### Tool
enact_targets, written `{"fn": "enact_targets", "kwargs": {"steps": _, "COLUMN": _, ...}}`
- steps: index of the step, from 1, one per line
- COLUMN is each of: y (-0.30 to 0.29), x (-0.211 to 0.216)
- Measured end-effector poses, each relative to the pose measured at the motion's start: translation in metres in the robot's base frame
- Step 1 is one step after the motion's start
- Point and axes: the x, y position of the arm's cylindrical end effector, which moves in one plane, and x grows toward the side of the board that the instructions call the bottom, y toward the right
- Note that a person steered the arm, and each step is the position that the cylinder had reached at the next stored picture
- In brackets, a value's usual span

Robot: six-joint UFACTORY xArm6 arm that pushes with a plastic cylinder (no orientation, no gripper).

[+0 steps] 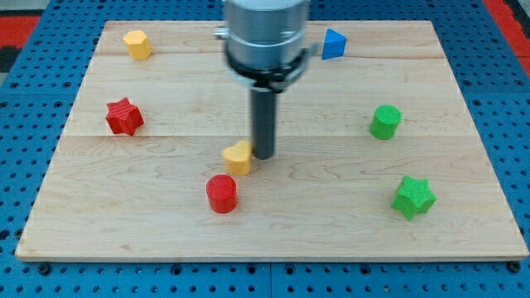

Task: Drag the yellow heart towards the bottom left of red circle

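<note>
The yellow heart (238,157) lies near the middle of the wooden board. The red circle (222,193), a short cylinder, stands just below it and slightly to the view's left, a small gap apart. My tip (264,156) rests on the board right against the yellow heart's right side. The rod rises straight up to the grey arm end at the view's top.
A red star (124,116) lies at the left, a yellow block (137,45) at the top left, a blue block (333,43) at the top, a green cylinder (385,122) at the right and a green star (412,197) at the lower right. The board's edge (265,255) runs along the bottom.
</note>
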Motion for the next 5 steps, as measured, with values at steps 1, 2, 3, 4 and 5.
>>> {"fn": "enact_targets", "kwargs": {"steps": 1, "y": -0.063, "x": 0.011}}
{"fn": "enact_targets", "kwargs": {"steps": 2, "y": -0.044, "x": 0.027}}
{"fn": "enact_targets", "kwargs": {"steps": 3, "y": -0.105, "x": 0.033}}
{"fn": "enact_targets", "kwargs": {"steps": 4, "y": -0.155, "x": 0.031}}
{"fn": "enact_targets", "kwargs": {"steps": 5, "y": -0.184, "x": 0.031}}
